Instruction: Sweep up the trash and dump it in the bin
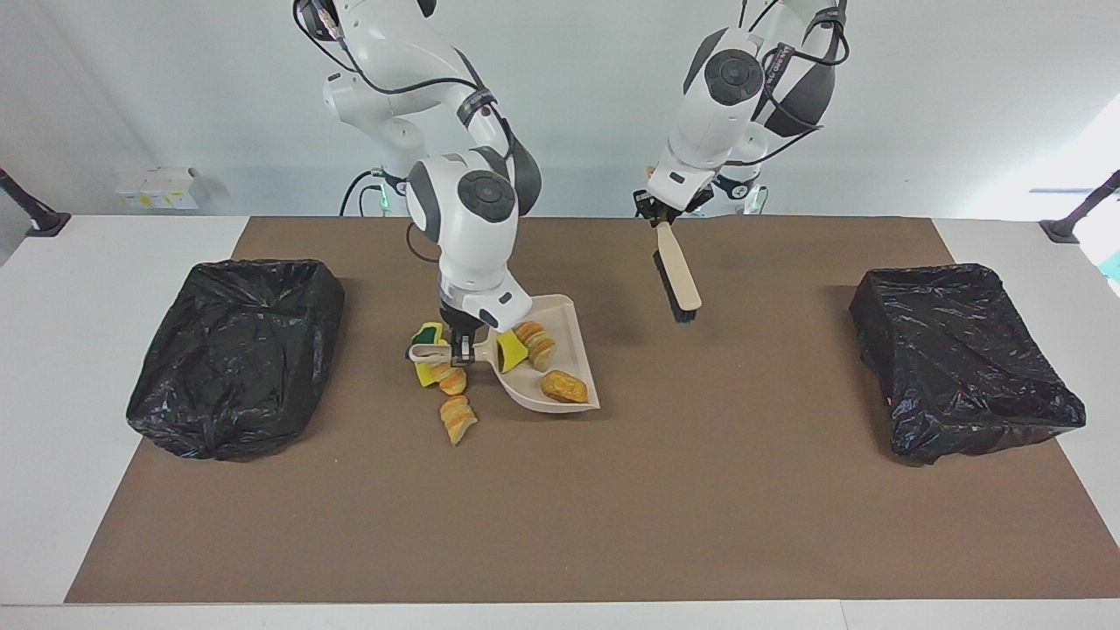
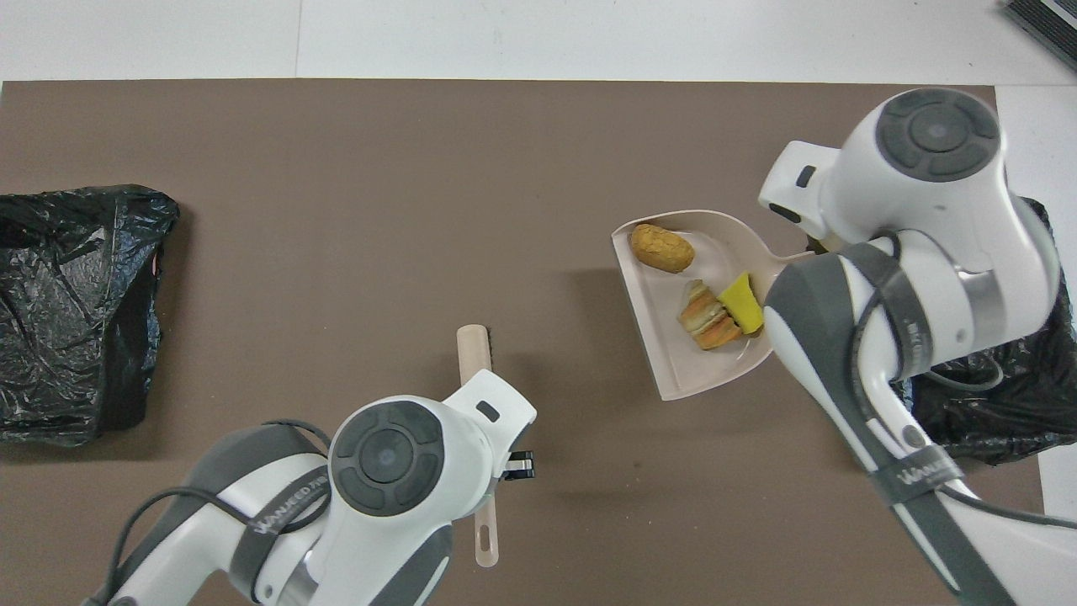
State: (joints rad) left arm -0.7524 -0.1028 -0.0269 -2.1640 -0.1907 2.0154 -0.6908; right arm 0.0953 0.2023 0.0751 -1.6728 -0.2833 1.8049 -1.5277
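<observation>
My right gripper [image 1: 457,352] is shut on the handle of the beige dustpan [image 1: 570,348], which is tilted a little above the mat. In the pan [image 2: 673,358] lie three pieces of trash: a yellow sponge wedge [image 1: 510,352], a striped bread chunk [image 1: 535,343] and a tan chunk [image 1: 564,386]. More trash lies on the mat under the handle: a green-and-yellow sponge [image 1: 427,334] and two bread chunks [image 1: 452,381] [image 1: 458,418]. My left gripper [image 1: 658,214] is shut on the brush [image 1: 676,276], bristles hanging above the mat.
A bin lined with a black bag [image 1: 236,354] stands at the right arm's end of the table. A second lined bin [image 1: 962,359] stands at the left arm's end. In the overhead view my right arm covers much of its bin [image 2: 984,396].
</observation>
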